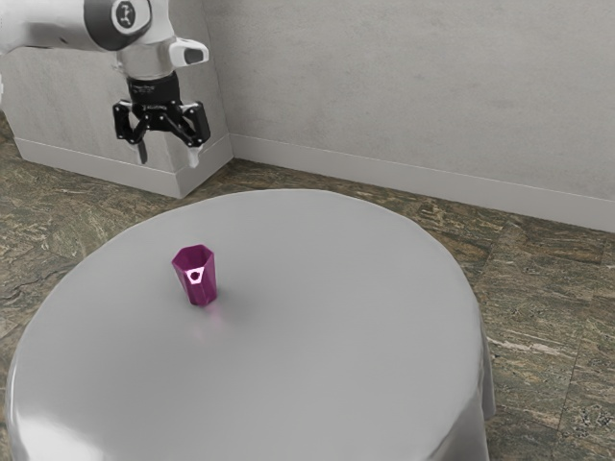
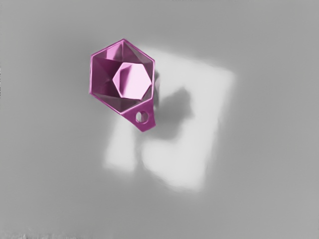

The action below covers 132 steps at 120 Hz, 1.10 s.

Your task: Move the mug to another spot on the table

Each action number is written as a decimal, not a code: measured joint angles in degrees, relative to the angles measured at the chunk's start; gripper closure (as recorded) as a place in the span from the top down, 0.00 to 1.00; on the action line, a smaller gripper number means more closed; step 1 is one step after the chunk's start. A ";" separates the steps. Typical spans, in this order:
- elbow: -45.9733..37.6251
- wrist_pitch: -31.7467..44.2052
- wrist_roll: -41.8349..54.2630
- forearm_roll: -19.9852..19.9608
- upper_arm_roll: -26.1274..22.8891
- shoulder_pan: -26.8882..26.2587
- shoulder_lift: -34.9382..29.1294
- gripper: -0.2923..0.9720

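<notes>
A magenta six-sided mug (image 1: 195,276) stands upright on the round grey table (image 1: 317,317), toward the exterior view's left, with its small ring handle facing the front. From the wrist view I look straight down into the mug (image 2: 122,79), its handle sticking out to one side. My black gripper (image 1: 167,157) hangs high above the table's far left edge, well above the mug and apart from it. Its fingers are spread, with nothing between them.
The table's glossy top carries a bright patch of reflected light (image 2: 174,134) beside the mug. A light wall and baseboard (image 1: 423,178) run behind the table, and stone floor (image 1: 548,317) lies around it.
</notes>
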 joint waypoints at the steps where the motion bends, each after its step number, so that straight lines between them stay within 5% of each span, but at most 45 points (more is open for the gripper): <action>1: -0.07 0.15 -0.47 -0.03 0.01 -0.02 0.06 0.77; 59: -23.79 23.41 -20.59 -1.35 0.96 -2.02 -2.51 0.77; 132: -35.73 39.21 -32.80 -3.50 1.82 -1.22 2.57 0.77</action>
